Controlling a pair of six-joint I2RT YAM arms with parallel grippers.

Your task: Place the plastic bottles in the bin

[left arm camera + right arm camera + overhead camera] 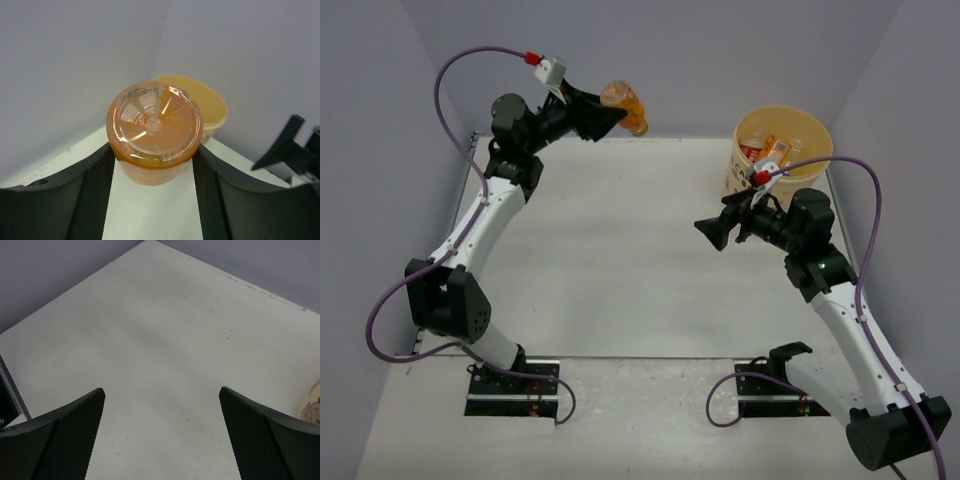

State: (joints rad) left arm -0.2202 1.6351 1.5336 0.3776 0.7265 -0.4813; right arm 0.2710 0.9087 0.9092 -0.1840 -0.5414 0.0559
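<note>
My left fingers (95, 200) pinch a stubby orange bottle (154, 125) by its sides, raised above the desk's (620, 250) middle, well apart from the pale-yellow bin (817, 125) holding other bottles (765, 148), while my right fingers (65, 435) stand spread wide near that bin.

Near the middle, bottle (625, 104) in left end effector (617, 118); far right, other bottles (766, 148) inside bin (817, 124).

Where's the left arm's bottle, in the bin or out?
Out: left tool grips the orange bottle, raised, well apart from the bin.
</note>
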